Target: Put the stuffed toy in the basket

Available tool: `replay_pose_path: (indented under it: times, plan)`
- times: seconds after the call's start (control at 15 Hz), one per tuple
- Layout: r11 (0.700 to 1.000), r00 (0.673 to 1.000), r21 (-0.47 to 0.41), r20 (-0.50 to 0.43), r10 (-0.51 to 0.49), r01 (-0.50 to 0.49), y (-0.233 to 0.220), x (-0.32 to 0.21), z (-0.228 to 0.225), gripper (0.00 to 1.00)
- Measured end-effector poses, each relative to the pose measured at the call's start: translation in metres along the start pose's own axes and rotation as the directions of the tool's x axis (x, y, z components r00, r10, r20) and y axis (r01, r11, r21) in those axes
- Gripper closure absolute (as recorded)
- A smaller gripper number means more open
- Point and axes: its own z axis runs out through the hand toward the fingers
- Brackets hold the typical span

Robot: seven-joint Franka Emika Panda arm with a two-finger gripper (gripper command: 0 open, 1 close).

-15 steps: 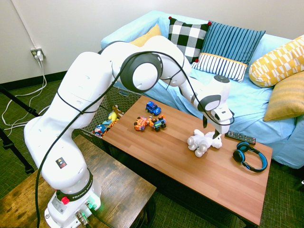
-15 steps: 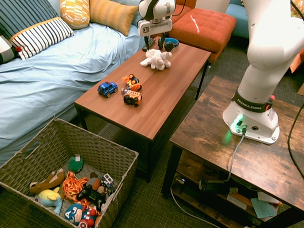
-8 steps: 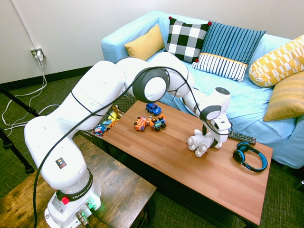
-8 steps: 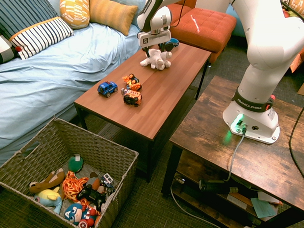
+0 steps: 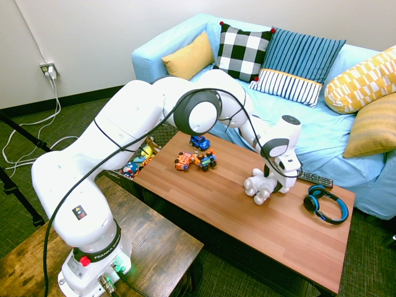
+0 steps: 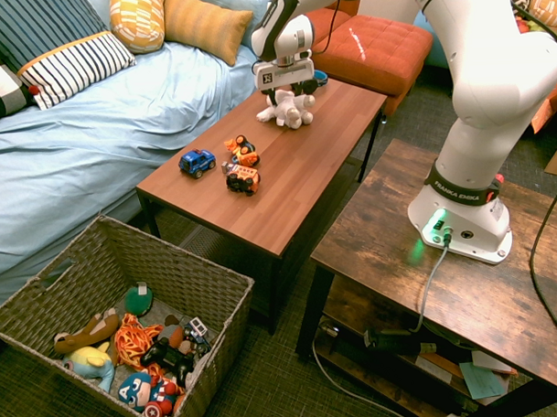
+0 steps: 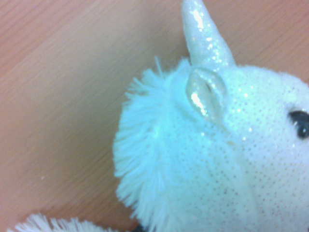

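The white stuffed toy [image 5: 261,184] [image 6: 290,108] lies on the far end of the wooden coffee table [image 5: 260,229], close to the sofa side. My gripper [image 5: 283,181] [image 6: 288,92] is lowered straight onto its head, open, one finger on each side of the plush. Its sparkly horn, ear and fuzzy mane [image 7: 203,154] fill the wrist view. The large woven basket [image 6: 219,334] stands on the floor beyond the table's other end, and the whole of it [image 5: 162,131] shows clear of my arm.
Several small toy cars [image 5: 195,159] [image 6: 239,166] sit mid-table. Blue headphones [image 5: 325,205] and a remote [image 5: 312,179] lie beside the toy. The basket holds several toys [image 6: 142,355]. A blue sofa [image 6: 102,132] runs along one side, an orange ottoman [image 6: 369,45] past the end.
My gripper dropped from just above the toy down onto its head, and the fingers have begun to close in on it. The toy has not moved.
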Motion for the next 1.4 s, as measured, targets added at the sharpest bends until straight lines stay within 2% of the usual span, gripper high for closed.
replay_pose_path:
  times: [0.47,0.67,0.8,1.07,1.33,1.4]
  plan:
    - [0.993,0.993,0.039,0.034,-0.114,0.113,-0.006,-0.004,-0.021,1.00]
    - [0.986,0.988,0.092,0.053,-0.144,0.139,-0.013,-0.007,-0.058,1.00]
    - [0.975,0.983,0.143,0.047,-0.179,0.171,-0.023,-0.017,-0.103,1.00]
    - [0.933,0.954,0.213,0.012,-0.300,0.291,-0.048,-0.090,-0.201,1.00]
    - [0.879,0.901,0.207,-0.028,-0.433,0.429,-0.048,-0.200,-0.243,1.00]
    - [0.867,0.889,0.211,-0.025,-0.457,0.452,-0.026,-0.220,-0.260,1.00]
